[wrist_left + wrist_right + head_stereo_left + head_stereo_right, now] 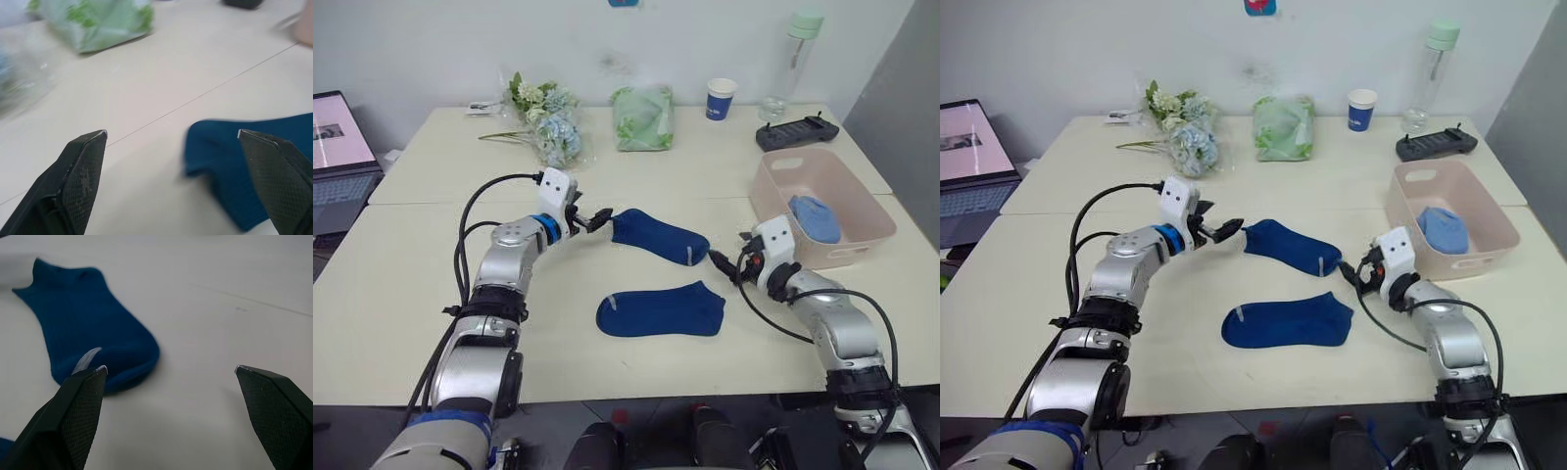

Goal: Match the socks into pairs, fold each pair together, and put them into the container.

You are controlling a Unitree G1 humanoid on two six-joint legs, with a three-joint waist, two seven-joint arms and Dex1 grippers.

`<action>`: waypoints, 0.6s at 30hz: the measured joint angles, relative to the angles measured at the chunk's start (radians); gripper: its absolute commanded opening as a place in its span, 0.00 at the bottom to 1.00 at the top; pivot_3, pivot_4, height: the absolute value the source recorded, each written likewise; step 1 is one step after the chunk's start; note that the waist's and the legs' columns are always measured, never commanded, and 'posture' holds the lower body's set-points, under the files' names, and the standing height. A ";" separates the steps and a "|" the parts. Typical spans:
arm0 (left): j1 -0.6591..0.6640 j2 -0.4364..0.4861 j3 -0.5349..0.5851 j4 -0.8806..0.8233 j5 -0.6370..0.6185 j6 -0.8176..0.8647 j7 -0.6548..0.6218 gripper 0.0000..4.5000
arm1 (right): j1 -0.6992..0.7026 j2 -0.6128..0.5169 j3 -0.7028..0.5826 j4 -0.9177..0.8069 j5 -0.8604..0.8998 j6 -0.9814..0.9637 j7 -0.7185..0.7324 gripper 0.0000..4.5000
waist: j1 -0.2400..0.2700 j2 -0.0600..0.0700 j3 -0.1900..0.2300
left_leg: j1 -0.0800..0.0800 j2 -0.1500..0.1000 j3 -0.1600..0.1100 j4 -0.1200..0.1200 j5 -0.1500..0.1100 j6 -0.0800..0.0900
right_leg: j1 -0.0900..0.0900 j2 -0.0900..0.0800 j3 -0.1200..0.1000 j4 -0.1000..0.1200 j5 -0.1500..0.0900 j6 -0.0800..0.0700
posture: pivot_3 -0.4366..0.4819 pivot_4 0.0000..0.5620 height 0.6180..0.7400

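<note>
Head view, counter (411, 284): pale, joined from tables, carrying flowers (548, 122), a green bag (642, 117), a blue paper cup (721, 99); a laptop (337, 162) glowing at 9 o'clock.
Head view, socks: two navy socks lying at centre, upper sock (658, 238) between both tools, lower sock (662, 309) flat; container (862, 245) at 3 o'clock holding a light blue pair (815, 217).
Left wrist view: left tool (171, 139) hovering with fingers apart, at the sock's end.
Right wrist view: right tool (170, 369) gaping wide by the toe.

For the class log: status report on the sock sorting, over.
Left gripper and right gripper open, flanking far navy sock. Near navy sock flat. Blue pair in container. Nothing obstructing.
</note>
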 measured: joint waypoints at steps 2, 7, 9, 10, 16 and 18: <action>-0.032 -0.035 -0.007 0.109 0.019 -0.026 0.014 1.00 | -0.035 0.032 0.029 0.013 -0.006 0.031 -0.008 1.00 | 0.003 -0.001 0.001 | -0.003 -0.002 -0.001 0.002 0.000 0.000 | -0.001 -0.001 -0.001 0.001 0.000 0.000 | 0.48 0.27 1.00; -0.130 -0.074 -0.003 0.260 0.032 -0.059 0.024 1.00 | -0.098 0.064 0.033 0.052 -0.009 0.098 -0.020 1.00 | -0.004 -0.002 0.001 | -0.008 -0.002 -0.001 0.002 0.000 0.000 | -0.007 -0.001 -0.001 0.002 0.000 0.000 | 0.48 0.27 1.00; -0.150 -0.072 -0.006 0.287 0.045 -0.074 0.020 1.00 | -0.103 0.063 0.044 0.077 -0.024 0.115 -0.020 0.96 | -0.008 -0.002 0.000 | -0.011 -0.002 0.000 0.002 0.000 0.000 | -0.012 -0.001 -0.001 0.003 0.000 0.000 | 0.48 0.27 1.00; -0.153 -0.072 -0.010 0.302 0.057 -0.079 0.014 0.96 | -0.105 0.063 0.050 0.085 -0.029 0.113 -0.020 0.91 | -0.010 -0.002 0.000 | -0.013 -0.002 0.000 0.002 0.000 0.000 | -0.015 -0.001 0.000 0.004 0.000 0.000 | 0.48 0.27 1.00; -0.153 -0.075 -0.030 0.339 0.089 -0.106 -0.021 0.58 | -0.111 0.063 0.053 0.090 -0.028 0.117 -0.007 0.48 | -0.013 -0.002 0.000 | -0.014 -0.002 0.001 0.003 0.001 -0.001 | -0.015 -0.001 0.001 0.005 0.000 0.000 | 0.48 0.27 1.00; -0.153 -0.075 -0.029 0.340 0.088 -0.107 -0.031 0.45 | -0.111 0.065 0.053 0.090 -0.027 0.116 0.003 0.33 | -0.013 -0.002 0.000 | -0.014 -0.002 0.001 0.003 0.001 -0.001 | -0.015 -0.001 0.001 0.005 0.000 0.000 | 0.48 0.27 1.00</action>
